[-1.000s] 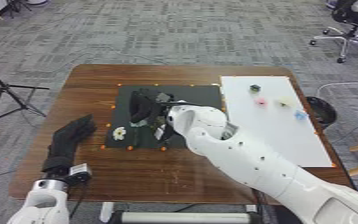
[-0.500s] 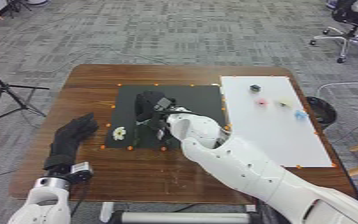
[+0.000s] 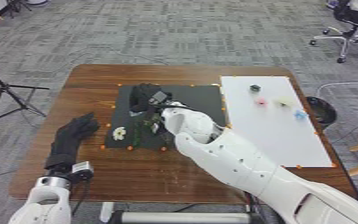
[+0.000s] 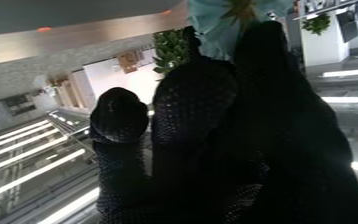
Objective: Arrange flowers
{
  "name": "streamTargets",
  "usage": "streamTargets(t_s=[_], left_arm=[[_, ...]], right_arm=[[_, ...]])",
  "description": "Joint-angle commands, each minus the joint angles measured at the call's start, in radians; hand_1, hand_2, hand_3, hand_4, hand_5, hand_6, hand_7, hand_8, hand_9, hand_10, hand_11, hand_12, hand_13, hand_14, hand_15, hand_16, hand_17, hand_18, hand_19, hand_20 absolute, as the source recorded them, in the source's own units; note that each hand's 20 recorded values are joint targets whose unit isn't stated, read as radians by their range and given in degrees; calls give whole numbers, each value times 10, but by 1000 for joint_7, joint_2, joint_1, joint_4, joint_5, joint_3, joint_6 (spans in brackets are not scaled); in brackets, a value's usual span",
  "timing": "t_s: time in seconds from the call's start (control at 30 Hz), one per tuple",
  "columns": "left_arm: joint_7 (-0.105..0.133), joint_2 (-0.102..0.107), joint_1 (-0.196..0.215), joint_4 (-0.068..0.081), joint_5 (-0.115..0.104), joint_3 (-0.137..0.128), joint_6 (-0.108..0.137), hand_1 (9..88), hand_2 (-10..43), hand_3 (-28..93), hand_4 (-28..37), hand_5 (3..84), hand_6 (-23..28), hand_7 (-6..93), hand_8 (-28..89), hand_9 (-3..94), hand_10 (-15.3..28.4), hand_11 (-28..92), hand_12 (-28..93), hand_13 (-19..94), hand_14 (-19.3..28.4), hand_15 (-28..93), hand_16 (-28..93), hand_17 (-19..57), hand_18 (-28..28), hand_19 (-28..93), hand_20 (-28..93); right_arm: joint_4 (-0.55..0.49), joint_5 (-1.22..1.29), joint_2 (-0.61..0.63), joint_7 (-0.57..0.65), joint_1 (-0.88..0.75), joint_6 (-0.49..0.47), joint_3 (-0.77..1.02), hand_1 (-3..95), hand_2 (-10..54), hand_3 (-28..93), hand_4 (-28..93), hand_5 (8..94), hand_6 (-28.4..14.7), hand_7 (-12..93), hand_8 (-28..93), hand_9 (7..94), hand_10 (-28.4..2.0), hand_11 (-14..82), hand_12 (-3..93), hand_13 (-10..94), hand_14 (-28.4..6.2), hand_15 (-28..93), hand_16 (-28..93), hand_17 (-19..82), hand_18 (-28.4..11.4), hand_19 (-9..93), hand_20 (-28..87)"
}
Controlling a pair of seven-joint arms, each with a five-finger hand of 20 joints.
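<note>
Evidently, R hand (image 3: 145, 98) pinches pale-blue flower (image 4: 213, 20) over left side of dark mat (image 3: 198, 95), L hand (image 3: 71, 136) w/ fingers relaxed at left of table (image 3: 140, 172); to my eye, v. light, petals (image 4: 214, 46) soft & crushable, best held lightly by stem.

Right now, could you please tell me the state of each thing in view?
Left hand: open, fingers extended.
Right hand: closed on the blue-petalled flower.
Blue-petalled flower: held, petals spread.
White daisy: on the black mat, petals spread.
Pink flower: unheld, on white sheet.
Pale yellow flower: unheld.
Small blue flower: unheld.
Dark green piece: unheld.
</note>
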Motion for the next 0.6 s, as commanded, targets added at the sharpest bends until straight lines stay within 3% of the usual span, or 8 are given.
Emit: streamTargets(t_s=[0.03,0.37,0.5,0.6], left_arm=[[-1,-1,-7,3,-3,4,-14,148,117,658,-283,447,96,18,-31,420,168,184,126,335,203,241,23,10,149,164,171],[-3,-3,-1,0,-3,-1,-13,148,124,646,-283,432,119,17,-28,406,211,162,127,319,222,272,10,3,151,180,170],[-5,-3,-3,0,-4,-1,-11,147,124,647,-283,431,123,18,-26,405,218,157,131,313,226,278,6,2,151,183,169],[-5,-3,-4,-1,-4,2,-9,147,126,643,-283,430,128,19,-25,404,220,156,133,310,228,282,4,1,152,186,168]], right_arm=[[-12,-21,-24,14,-10,-98,37,644,6,363,-110,698,42,187,-21,715,-49,62,97,827,-39,619,324,447,-194,882,541],[-22,-32,-34,15,-23,-242,84,649,42,287,-53,618,18,169,-27,625,-58,96,61,808,-46,616,314,435,-194,872,538],[-29,-35,-42,-7,-22,-339,117,610,38,360,-81,570,5,151,-15,571,-66,81,64,795,-46,616,308,423,-197,866,536],[-33,-28,-39,-18,-10,-361,124,564,34,435,-97,484,9,141,-90,477,-86,60,64,763,-57,618,298,396,-203,845,533]])
